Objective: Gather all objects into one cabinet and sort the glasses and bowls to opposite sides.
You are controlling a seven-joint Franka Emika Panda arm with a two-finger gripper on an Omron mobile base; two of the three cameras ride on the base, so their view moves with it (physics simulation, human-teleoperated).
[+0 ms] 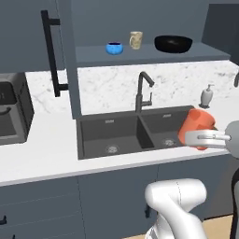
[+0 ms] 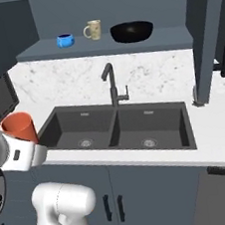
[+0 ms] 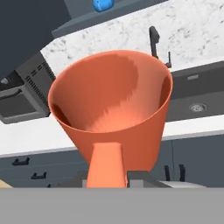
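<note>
At the right edge of the left base view, the arm reaches level above the sink [image 1: 121,133], its gripper [image 1: 205,137] with jaws clenched on the tilted orange cup [image 1: 197,126]. No writing is legible. On the shelf [image 1: 140,55] at the frame's top stand the blue bowl [image 1: 114,48], beige mug [image 1: 136,40] and black bowl [image 1: 173,44]; faucet [image 1: 144,91] and soap dispenser [image 1: 206,96] rise behind the sink.

The left base view looks from behind the arm, forward and down, from a little way back. The sink [image 1: 135,133] lies in the middle, and the shelf [image 1: 149,53] is at 12 o'clock. The right base view looks at the same sink [image 2: 119,128] and shelf [image 2: 105,44] from the other side. The hand view sits very close, looking right into the orange cup [image 3: 111,109], with the sink [image 3: 197,94] far off at 3 o'clock.
</note>
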